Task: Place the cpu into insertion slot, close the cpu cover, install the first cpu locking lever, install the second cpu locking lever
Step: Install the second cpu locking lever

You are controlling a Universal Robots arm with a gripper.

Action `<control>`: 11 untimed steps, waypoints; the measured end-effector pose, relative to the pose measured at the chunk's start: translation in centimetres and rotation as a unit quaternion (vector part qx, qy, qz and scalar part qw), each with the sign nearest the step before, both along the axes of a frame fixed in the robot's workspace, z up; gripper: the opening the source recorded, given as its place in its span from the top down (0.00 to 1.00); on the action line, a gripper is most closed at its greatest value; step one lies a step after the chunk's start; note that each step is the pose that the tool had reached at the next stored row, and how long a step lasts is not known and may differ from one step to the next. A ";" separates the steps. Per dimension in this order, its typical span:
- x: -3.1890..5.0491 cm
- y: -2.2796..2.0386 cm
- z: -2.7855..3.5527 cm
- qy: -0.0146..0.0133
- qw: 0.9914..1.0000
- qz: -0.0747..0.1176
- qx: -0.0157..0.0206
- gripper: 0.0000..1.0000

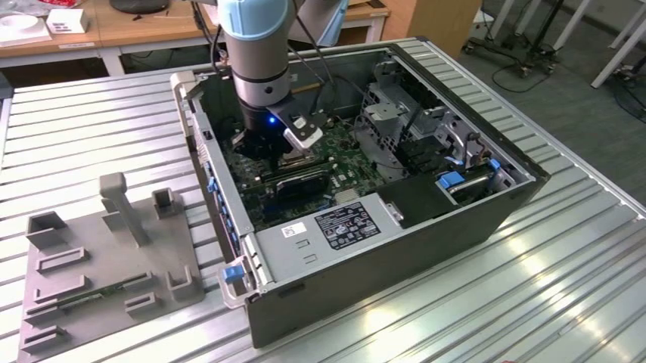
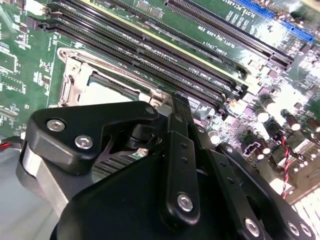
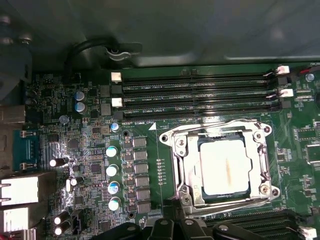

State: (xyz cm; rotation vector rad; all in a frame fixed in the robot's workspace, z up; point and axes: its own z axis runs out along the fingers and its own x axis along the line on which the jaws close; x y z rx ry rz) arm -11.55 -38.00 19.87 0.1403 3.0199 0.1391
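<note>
Sat low inside the case, gripper (image 1: 287, 155) right over the insertion slot (image 3: 220, 167). Cpu (image 3: 224, 169) already seated under the shut cpu cover (image 3: 182, 162), just past the fingertips. Couldn't tell open or closed.

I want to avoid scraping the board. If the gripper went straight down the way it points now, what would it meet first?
Most likely the cpu cover, shut over the cpu in the insertion slot; the gripper hangs just above its edge, though depth is unclear.
</note>
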 end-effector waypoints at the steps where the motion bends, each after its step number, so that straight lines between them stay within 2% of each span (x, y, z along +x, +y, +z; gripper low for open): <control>1: 0.00 0.00 0.15 0.000 1.000 0.000 0.000 0.89; 11: 0.01 0.00 2.09 0.001 1.000 -0.002 0.000 0.89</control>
